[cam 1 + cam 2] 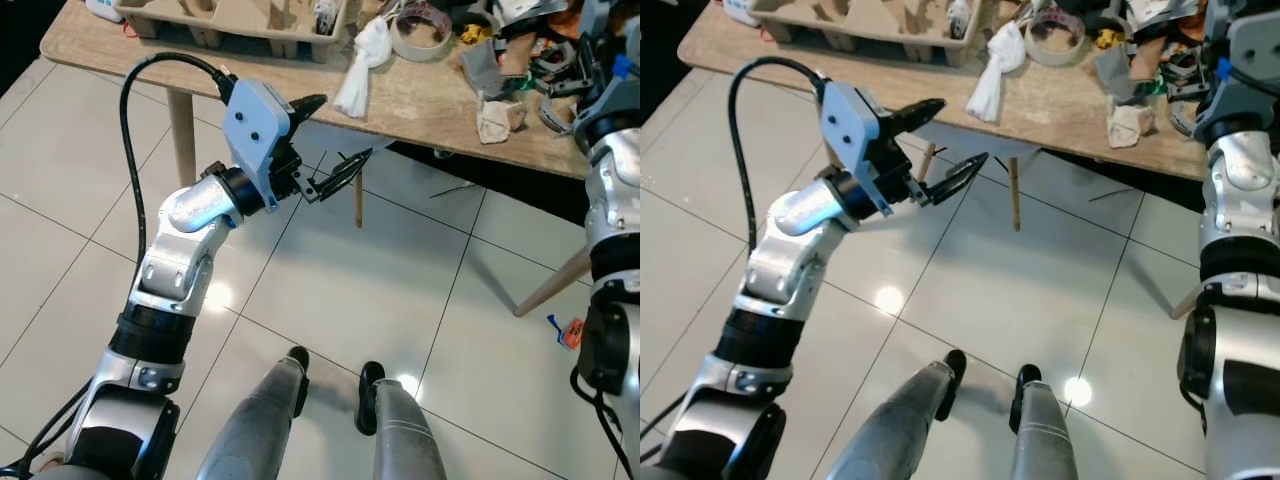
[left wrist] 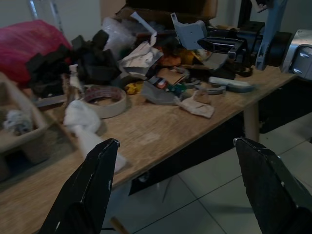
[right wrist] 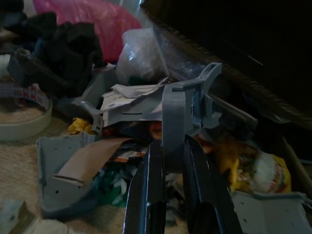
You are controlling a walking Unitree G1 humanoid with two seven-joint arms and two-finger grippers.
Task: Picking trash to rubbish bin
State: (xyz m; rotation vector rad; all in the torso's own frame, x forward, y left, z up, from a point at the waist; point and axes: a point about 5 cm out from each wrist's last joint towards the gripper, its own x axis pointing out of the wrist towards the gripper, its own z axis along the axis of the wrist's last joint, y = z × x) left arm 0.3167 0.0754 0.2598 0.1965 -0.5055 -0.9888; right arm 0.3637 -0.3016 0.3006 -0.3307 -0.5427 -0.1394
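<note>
The right gripper (image 3: 170, 161) has its jaws clamped on a grey plastic piece (image 3: 187, 102) above the cluttered desk (image 1: 420, 105). The left gripper (image 1: 325, 150), jaws spread wide, hovers empty before the desk edge.

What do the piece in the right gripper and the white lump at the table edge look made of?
Piece held by the right gripper: grey part, seemingly rigid moulded plastic, matte, with crisp edges and ribs.
White lump: soft, probably crumpled tissue or thin plastic; it folds and lies just short of the wooden table edge. Can't tell which.
</note>
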